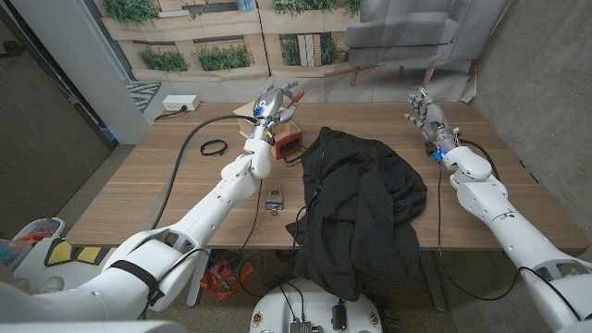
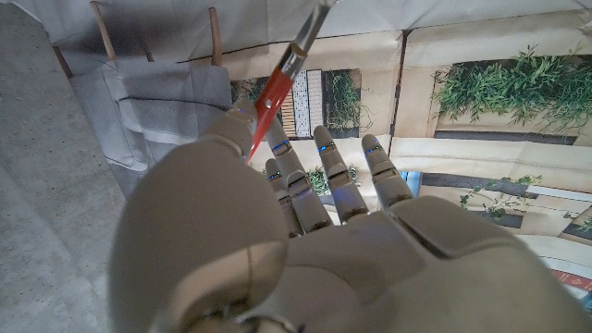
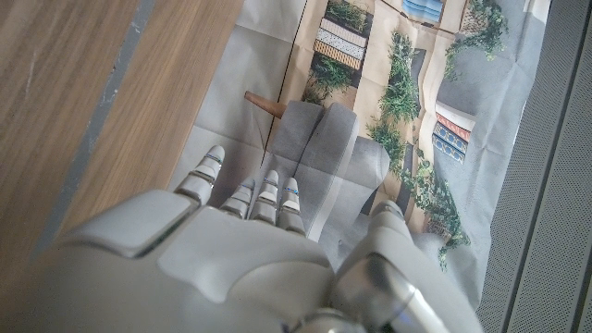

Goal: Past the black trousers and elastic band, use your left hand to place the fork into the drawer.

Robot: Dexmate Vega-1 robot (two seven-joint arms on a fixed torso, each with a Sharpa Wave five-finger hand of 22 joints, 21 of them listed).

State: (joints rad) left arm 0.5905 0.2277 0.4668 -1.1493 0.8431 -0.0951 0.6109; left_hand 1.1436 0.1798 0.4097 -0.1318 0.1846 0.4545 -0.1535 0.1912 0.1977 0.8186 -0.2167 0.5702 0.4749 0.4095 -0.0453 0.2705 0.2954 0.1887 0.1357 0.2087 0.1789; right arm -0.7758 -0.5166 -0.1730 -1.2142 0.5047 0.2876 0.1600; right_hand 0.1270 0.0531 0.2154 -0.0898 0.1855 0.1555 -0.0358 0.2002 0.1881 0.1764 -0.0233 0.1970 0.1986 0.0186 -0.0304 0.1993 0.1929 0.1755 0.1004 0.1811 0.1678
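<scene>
I am seeing the black trousers (image 1: 365,208) sprawling over the middle of the wooden table (image 1: 148,199) and hanging off its near edge, blocking the way between my two arms. Just beside their left edge an orange drawer (image 1: 290,143) is sitting, with a black cable (image 1: 190,153) curving across the boards and an elastic band (image 1: 214,146) lying near it. Bare wood is showing along the left side and the far right corner.

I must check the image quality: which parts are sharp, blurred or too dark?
Head view: even light, sharp; the black trousers are dark but still show folds. Left wrist view: the left hand is near and soft, and the fork blurs at its top. Right wrist view: the right hand is slightly soft.
</scene>
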